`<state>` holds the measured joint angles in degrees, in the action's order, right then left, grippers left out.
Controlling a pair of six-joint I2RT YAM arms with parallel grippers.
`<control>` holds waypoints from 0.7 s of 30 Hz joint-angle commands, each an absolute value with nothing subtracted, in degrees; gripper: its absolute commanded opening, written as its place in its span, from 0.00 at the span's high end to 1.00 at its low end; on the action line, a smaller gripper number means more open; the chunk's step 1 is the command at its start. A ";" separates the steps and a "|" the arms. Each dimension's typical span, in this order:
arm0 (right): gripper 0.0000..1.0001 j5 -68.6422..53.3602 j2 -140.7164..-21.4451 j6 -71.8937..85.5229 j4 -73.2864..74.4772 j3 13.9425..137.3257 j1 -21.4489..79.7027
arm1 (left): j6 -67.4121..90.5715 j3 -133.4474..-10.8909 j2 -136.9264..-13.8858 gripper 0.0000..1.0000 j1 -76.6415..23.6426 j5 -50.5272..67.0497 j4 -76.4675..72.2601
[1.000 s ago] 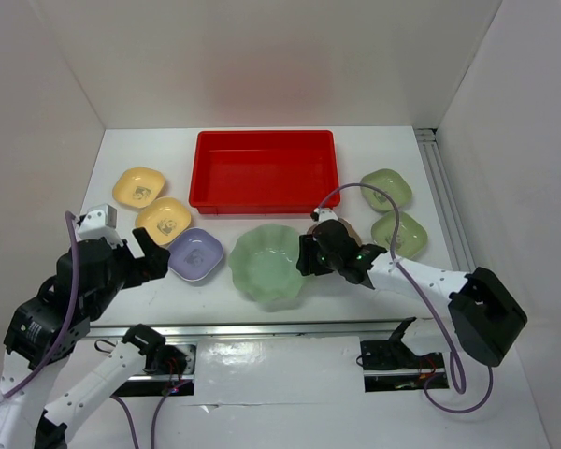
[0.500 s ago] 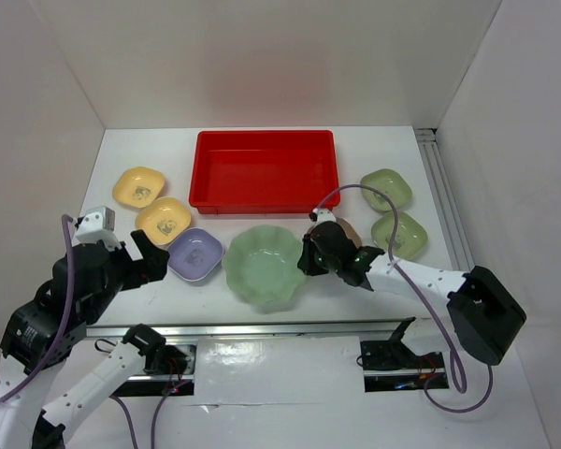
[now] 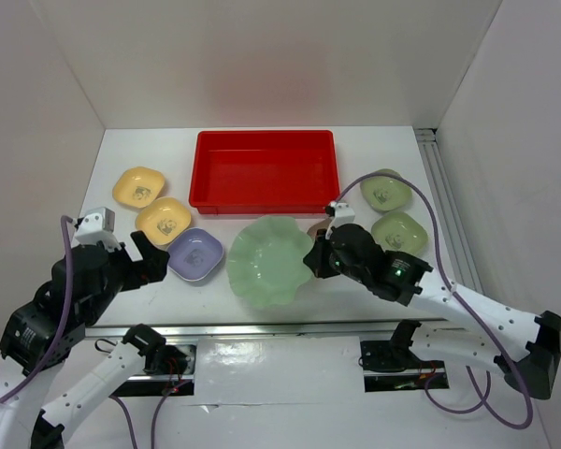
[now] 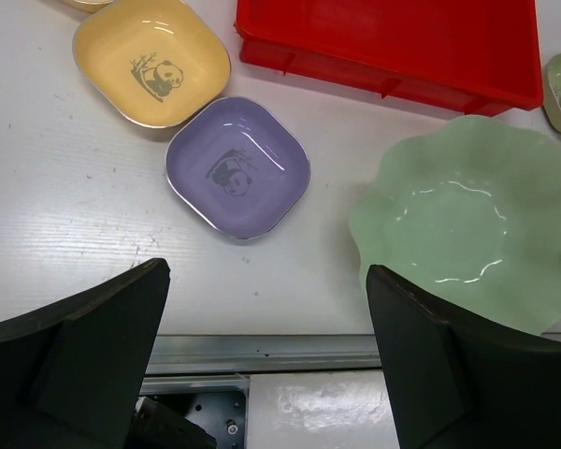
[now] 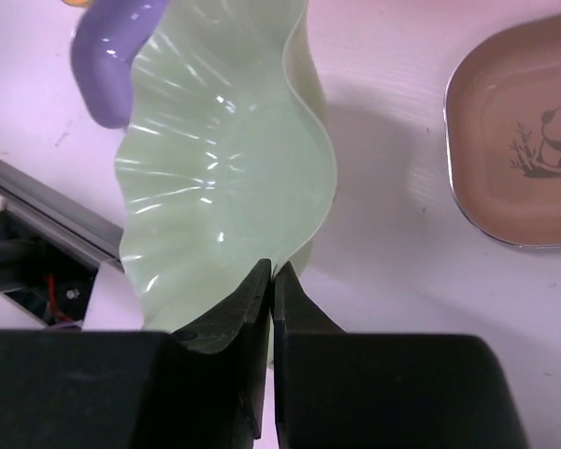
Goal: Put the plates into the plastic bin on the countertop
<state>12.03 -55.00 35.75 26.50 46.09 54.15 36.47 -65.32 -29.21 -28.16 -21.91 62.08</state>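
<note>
The large pale green scalloped dish [image 3: 269,260] is near the counter's front centre, in front of the red plastic bin [image 3: 264,170]. My right gripper [image 3: 313,262] is shut on the dish's right rim and holds that side tilted up; the pinch shows in the right wrist view [image 5: 273,276]. My left gripper [image 3: 145,254] is open and empty above the front left edge, its fingers [image 4: 93,346] wide apart. The lavender dish [image 3: 196,253] and two yellow dishes [image 3: 164,220] [image 3: 138,186] lie left of the bin. Two olive dishes [image 3: 385,190] [image 3: 398,231] lie right. The brownish-pink dish [image 5: 524,150] lies beside the right gripper.
White walls close in the countertop [image 3: 122,159] on the left, back and right. A metal rail [image 3: 444,196] runs along the right side. The table's front edge with a metal strip [image 4: 262,354] lies just under my left gripper.
My right arm has risen and swung out, and the green dish has come up and tilted with it. The left arm has hardly moved.
</note>
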 commanded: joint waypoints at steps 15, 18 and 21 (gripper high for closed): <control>1.00 -8.14 -86.19 27.86 6.08 79.35 27.81 | 37.00 -64.16 -30.15 0.00 -28.39 -21.71 59.33; 1.00 -12.99 -95.93 28.39 3.61 85.50 23.83 | 37.00 -62.50 -30.15 0.00 -28.39 -21.71 57.92; 1.00 -17.13 -104.20 28.39 2.99 90.43 20.31 | 37.00 -62.49 -30.76 0.00 -28.39 -20.83 57.92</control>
<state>-9.43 -99.35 28.82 8.25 85.60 21.82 36.47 -62.46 -30.09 -28.18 -21.50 60.80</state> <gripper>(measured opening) 0.063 0.998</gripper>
